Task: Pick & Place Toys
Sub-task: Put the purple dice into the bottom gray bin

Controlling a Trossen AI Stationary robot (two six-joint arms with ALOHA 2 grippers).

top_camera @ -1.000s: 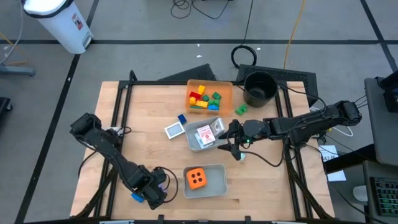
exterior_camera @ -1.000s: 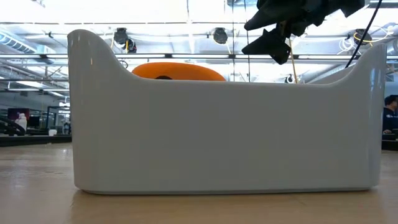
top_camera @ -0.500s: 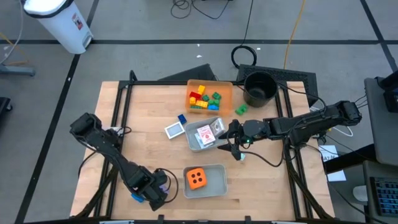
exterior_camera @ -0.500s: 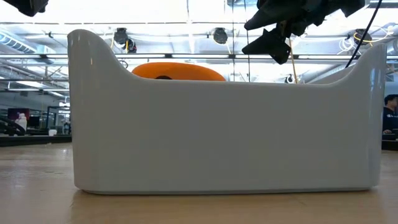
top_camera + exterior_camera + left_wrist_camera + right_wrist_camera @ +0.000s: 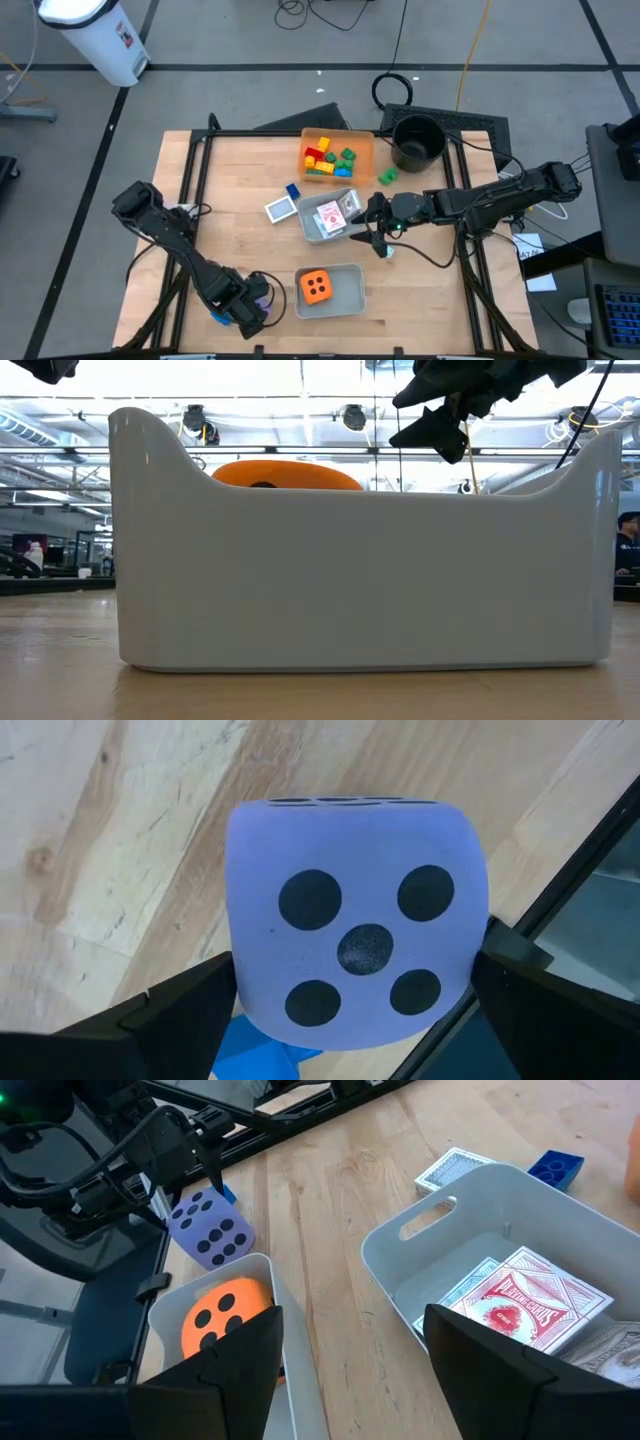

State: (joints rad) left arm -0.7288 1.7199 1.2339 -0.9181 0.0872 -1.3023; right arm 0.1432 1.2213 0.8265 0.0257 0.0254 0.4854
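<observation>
My left gripper (image 5: 250, 303) is open at the purple die (image 5: 355, 950) near the table's front edge, just left of the near grey tray (image 5: 350, 300). The orange die (image 5: 317, 287) lies in that tray. The purple die also shows in the right wrist view (image 5: 210, 1228). My right gripper (image 5: 376, 238) is open and empty, above the table at the right of the grey card tray (image 5: 309, 226). That tray holds playing cards (image 5: 530, 1305). Several bricks (image 5: 325, 158) lie in the orange tray. My left gripper has the purple die between its two open fingers, one on the die's left side (image 5: 232, 990) and one on its right side (image 5: 478, 970). The fingers point nearly straight down. The five-pip face is toward the wrist. Whether the die rests on the table, I cannot tell.
A card (image 5: 280, 209) and a blue brick (image 5: 293, 191) lie on the table left of the card tray. A green brick (image 5: 387, 177) lies near the black pot (image 5: 417, 142). Black frame rails run along the table's edges.
A dark part of my left arm has come into the low view's top left corner. Nothing else has visibly changed.
</observation>
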